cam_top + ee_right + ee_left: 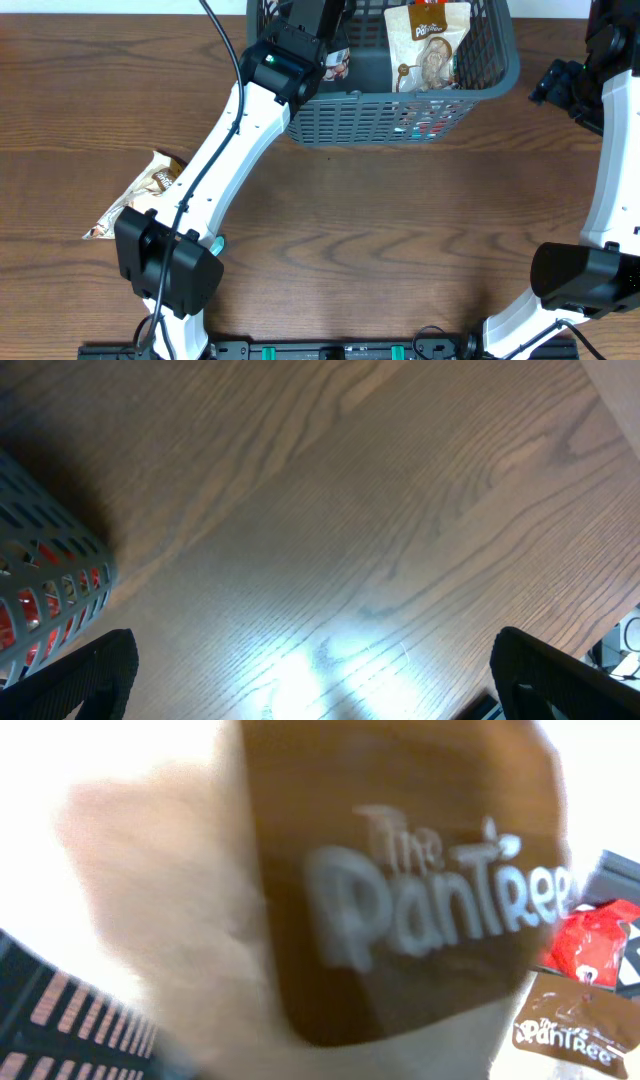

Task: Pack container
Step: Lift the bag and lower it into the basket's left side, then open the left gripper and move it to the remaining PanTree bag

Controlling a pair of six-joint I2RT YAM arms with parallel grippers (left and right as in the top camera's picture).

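The container, a dark grey lattice basket, stands at the back of the table. My left gripper reaches into its left half. In the left wrist view a blurred brown "The PanTree" packet fills the picture and hides the fingers, so I cannot tell their state or whether they hold it. A tan PanTree packet lies in the basket's right half. My right gripper hovers beside the basket's right end over bare wood, open with nothing between its fingers.
Another snack packet lies on the table at the left, beside the left arm. Inside the basket are a red packet and a second PanTree packet. The basket's corner shows at the left of the right wrist view.
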